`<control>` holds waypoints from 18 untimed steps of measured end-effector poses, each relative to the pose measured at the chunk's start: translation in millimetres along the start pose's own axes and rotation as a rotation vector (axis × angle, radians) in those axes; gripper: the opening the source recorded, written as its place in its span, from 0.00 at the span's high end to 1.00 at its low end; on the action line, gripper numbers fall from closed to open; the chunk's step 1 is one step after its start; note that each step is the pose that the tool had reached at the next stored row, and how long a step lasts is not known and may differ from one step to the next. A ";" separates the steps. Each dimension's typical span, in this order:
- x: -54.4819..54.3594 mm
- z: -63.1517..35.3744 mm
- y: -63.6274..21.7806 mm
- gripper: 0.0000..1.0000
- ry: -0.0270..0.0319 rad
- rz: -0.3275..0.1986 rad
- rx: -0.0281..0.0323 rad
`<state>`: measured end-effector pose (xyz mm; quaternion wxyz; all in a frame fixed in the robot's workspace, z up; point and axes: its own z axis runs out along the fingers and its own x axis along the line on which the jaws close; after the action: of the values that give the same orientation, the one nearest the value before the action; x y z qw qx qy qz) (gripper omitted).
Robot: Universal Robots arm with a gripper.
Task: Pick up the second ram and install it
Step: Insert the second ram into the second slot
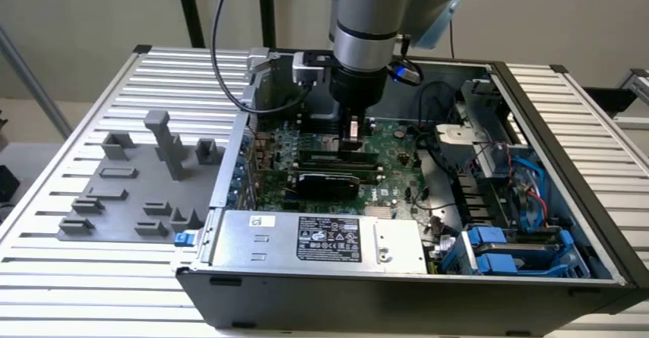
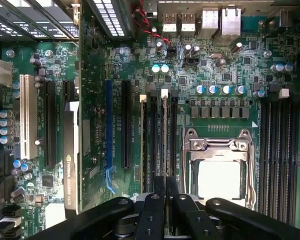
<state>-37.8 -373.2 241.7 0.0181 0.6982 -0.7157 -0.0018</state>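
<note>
Dominating the exterior view, an open computer case lies on a slatted metal table, its motherboard exposed beside a label-topped power supply and blue drive bays. A grey holder tray with upright blocks sits on the table toward the exterior view's left of the case. The robot arm reaches straight down into the case, its gripper closed narrowly around the second ram, held on edge just above the motherboard. From the wrist view, the gripper pinches the second ram, which runs in line with the memory slots left of the CPU socket; whether it is seated cannot be told.
</note>
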 end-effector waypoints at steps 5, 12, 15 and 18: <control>-0.1 2.9 -0.9 1.00 0.0002 0.000 0.0000; -0.2 6.9 -2.0 1.00 0.0002 0.001 -0.0003; -0.2 7.6 -2.1 1.00 0.0003 0.001 -0.0004; -0.2 8.7 -2.1 1.00 0.0001 0.001 -0.0008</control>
<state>-35.9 -373.2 233.0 0.0184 0.6978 -0.7161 -0.0021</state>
